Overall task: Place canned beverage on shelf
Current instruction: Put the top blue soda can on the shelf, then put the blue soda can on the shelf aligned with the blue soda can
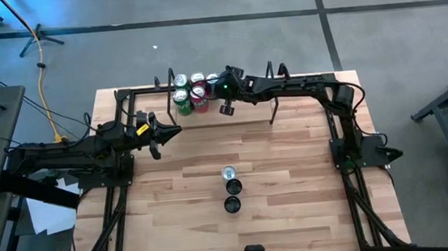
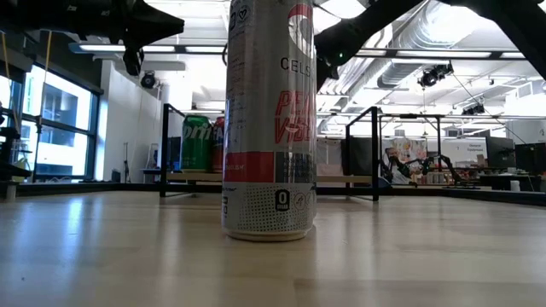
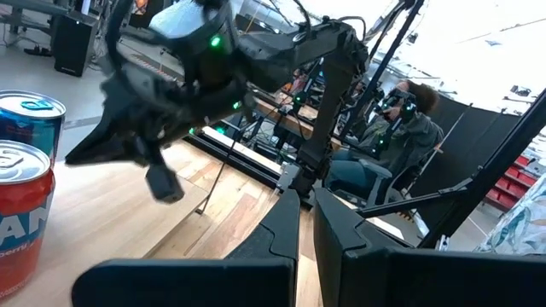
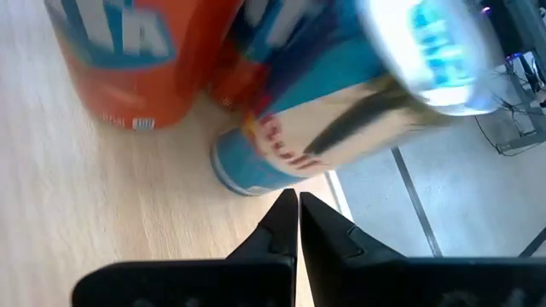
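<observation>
Jaws, left gripper: pressed together, holding nothing; this arm waits over the left side of the table, pointing toward the shelf.
Jaws, right gripper: pressed together and empty, right over the cans at the shelf's left end.
Near cans: a tall silver can stands upright in the table's middle, with two dark-topped cans lined up nearer the front edge; judged to be waiting their turn, within either arm's reach.
Shelf: along the far edge of the table, black wire uprights at its ends; most of its board right of the cans is bare.
Shelved cans: green, red and silver-topped cans bunched close together at the left end, probably to leave room for more.
High view: alone shows the whole layout and which arm is which.
Low view: the silver can fills the foreground and hides the middle of the shelf; a green can shows behind it.
Right wrist view: shows an orange can upright and a blue can seemingly leaning beside it, though blur makes that uncertain.
Left wrist view: shows the right arm from the side and a seated person beyond the table.
</observation>
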Robot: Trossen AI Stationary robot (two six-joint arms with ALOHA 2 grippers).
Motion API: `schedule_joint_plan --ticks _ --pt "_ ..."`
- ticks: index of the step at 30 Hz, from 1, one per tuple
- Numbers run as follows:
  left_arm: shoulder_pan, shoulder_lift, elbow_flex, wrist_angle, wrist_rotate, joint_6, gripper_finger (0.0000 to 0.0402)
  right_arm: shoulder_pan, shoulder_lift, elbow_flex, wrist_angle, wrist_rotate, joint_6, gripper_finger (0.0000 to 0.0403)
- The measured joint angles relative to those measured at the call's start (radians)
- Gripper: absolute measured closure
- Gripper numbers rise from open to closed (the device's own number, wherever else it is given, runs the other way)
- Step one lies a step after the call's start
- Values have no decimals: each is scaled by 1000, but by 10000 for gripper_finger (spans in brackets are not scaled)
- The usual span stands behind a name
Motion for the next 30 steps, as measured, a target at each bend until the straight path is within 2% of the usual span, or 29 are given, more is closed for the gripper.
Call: schedule_joint_plan --ticks 4,9,13,19,23,27,30 --pt "0 0 0 0 0 -1 401 0 -86 1 -91 -9 26 403" --pt "0 0 0 0 0 -2 401 -4 -230 1 -321 -24 103 403" --pt "0 0 0 2 0 -2 401 -4 -351 1 -491 -88 199 403" --pt "0 0 0 6 -39 16 401 37 -534 -2 -661 -168 208 403" --pt "0 0 0 19 -68 16 401 84 -726 -133 -593 -178 301 403" --pt "0 0 0 43 -67 16 401 161 -963 -399 -429 -192 493 403" --pt "0 0 0 46 -67 16 401 249 -1132 -606 -226 -221 638 403"
